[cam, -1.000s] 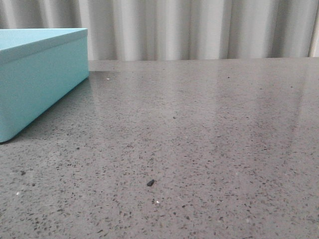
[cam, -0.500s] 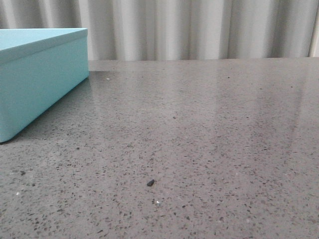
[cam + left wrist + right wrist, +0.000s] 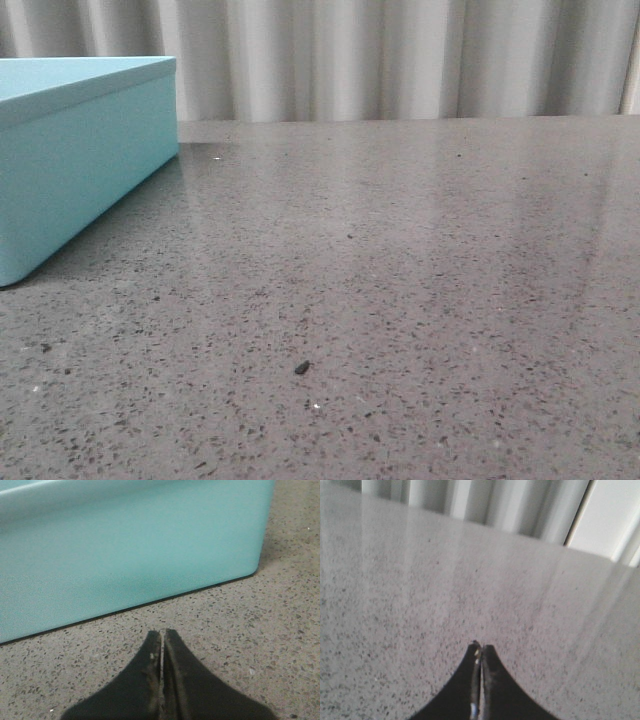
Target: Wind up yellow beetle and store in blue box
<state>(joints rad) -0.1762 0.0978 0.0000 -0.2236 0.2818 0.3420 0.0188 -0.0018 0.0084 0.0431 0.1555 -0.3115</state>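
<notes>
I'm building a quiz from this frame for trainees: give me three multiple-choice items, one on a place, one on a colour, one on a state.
1. In the front view, where does the blue box stand?
A. far left
B. centre
C. far right

2. What colour is the table?
A. white
B. speckled grey
C. wood brown

3. How is the left pincer?
A. wide open
B. shut on a toy
C. shut, empty

Answers:
1 A, the box fills the left edge.
2 B, grey stone with dark flecks.
3 C, its fingers meet with nothing between them, just short of the box wall.
</notes>
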